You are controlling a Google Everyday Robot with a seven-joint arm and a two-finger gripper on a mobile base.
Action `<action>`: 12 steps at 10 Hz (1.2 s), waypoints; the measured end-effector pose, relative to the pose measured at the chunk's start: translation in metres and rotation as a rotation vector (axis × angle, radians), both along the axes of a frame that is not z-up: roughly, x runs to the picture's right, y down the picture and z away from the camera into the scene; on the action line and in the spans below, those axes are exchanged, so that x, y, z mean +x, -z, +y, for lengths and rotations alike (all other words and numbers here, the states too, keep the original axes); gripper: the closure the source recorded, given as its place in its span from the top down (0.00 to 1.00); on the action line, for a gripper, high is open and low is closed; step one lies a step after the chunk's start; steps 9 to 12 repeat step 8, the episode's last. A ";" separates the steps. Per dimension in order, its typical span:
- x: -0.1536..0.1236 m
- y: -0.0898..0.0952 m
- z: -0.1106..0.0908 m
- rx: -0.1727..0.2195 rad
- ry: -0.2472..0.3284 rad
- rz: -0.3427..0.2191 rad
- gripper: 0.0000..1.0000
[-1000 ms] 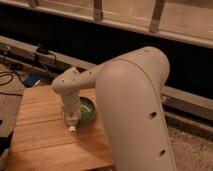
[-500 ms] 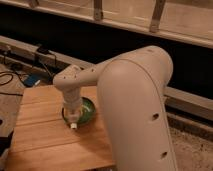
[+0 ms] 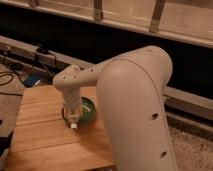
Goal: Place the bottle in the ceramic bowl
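Hanging over glossy green bowl (image 3: 86, 111): claw (image 3: 73, 120), jaws opening.

Dim warm light; jaws hang at rim of ceramic bowl (image 3: 87, 111).

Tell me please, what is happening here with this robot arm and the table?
A white robot arm reaches down over a wooden table. Its gripper hangs at the near edge of the green ceramic bowl. A small white part of the gripper shows at its lower end, over the bowl's rim. The bottle does not seem to lie in the bowl yet.
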State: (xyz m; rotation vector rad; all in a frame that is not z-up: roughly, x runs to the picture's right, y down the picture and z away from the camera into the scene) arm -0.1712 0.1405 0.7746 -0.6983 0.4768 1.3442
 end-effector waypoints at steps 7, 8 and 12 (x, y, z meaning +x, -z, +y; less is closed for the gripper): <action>0.000 0.000 0.000 0.000 0.000 0.000 0.80; 0.000 0.000 0.000 0.000 -0.001 0.001 0.80; 0.000 0.000 0.000 0.000 -0.001 0.001 0.80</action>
